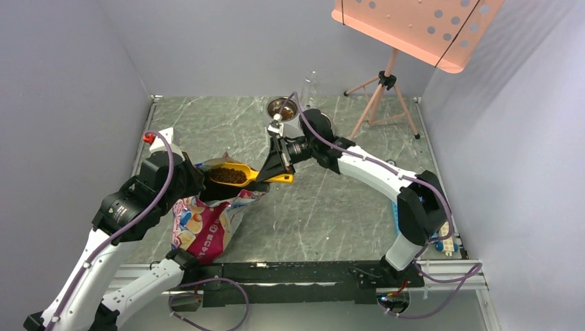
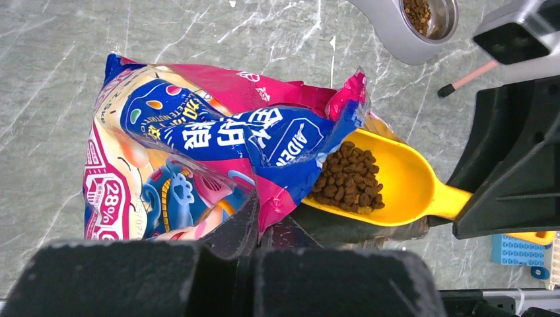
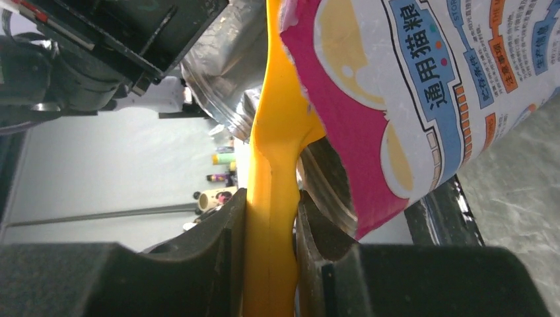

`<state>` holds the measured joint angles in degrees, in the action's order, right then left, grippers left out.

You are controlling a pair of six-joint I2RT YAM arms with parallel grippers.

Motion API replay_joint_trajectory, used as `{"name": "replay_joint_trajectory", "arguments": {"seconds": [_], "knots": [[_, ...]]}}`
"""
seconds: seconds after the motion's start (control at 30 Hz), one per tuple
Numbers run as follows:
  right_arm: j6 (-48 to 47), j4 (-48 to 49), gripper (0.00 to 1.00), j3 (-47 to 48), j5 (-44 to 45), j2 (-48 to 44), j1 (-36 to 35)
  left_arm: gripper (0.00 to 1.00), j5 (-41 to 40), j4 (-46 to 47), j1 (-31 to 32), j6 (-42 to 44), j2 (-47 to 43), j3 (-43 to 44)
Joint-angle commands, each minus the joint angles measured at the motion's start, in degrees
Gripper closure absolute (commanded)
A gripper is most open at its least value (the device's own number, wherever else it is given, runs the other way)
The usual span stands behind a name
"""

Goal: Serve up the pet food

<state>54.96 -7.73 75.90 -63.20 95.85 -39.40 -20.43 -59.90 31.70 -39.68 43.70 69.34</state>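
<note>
Dark-brown pet food [image 2: 348,179] fills the bowl of a yellow scoop [image 2: 409,181] at the mouth of a pink-and-blue printed bag [image 2: 185,152]. My right gripper [image 3: 272,218] is shut on the scoop's handle [image 3: 271,251] and holds the scoop [image 1: 243,174] level in the bag opening. My left gripper [image 2: 267,218] is shut on the bag's torn pink edge and holds the mouth up. In the top view the bag [image 1: 207,231] lies at the left-centre of the table. More kibble sits in a steel bowl [image 1: 283,109] at the back, seen also in the left wrist view as a bowl [image 2: 396,39].
An orange perforated panel on a tripod [image 1: 386,81] stands at the back right. A clear glass [image 1: 312,83] stands behind the bowl. A blue block [image 1: 445,243] lies by the right arm's base. Grey walls close in both sides.
</note>
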Motion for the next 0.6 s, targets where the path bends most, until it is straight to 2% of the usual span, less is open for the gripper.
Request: {"name": "replay_joint_trajectory", "arguments": {"seconds": [0.0,0.13,0.2,0.33,0.47,0.53,0.57], "knots": [[24.9,42.1,1.00,-8.2,-6.0,-2.3,1.2,1.00,1.0,3.6,0.3,0.5,-0.8,2.4],[38.9,62.3,1.00,-12.4,-6.8,-0.3,1.2,1.00,0.7,4.4,0.3,0.9,-0.7,2.6],[40.7,65.9,1.00,-14.3,-7.1,-0.3,1.2,1.00,0.6,4.3,0.3,1.1,-0.7,2.8],[31.5,54.6,1.00,-14.6,-6.8,-1.9,-0.1,1.00,-0.2,3.8,0.3,0.8,-1.3,2.2],[30.4,55.5,1.00,-19.6,-9.7,-5.2,0.0,1.00,-2.4,2.5,0.3,-0.6,-1.3,3.1],[22.0,44.4,1.00,-21.4,-10.5,-8.3,-0.1,1.00,-3.9,1.5,0.3,-0.7,-1.1,4.1],[14.5,34.8,1.00,-20.6,-9.6,-9.2,-0.3,1.00,-4.2,1.4,0.3,-0.6,-1.1,4.4]]}}
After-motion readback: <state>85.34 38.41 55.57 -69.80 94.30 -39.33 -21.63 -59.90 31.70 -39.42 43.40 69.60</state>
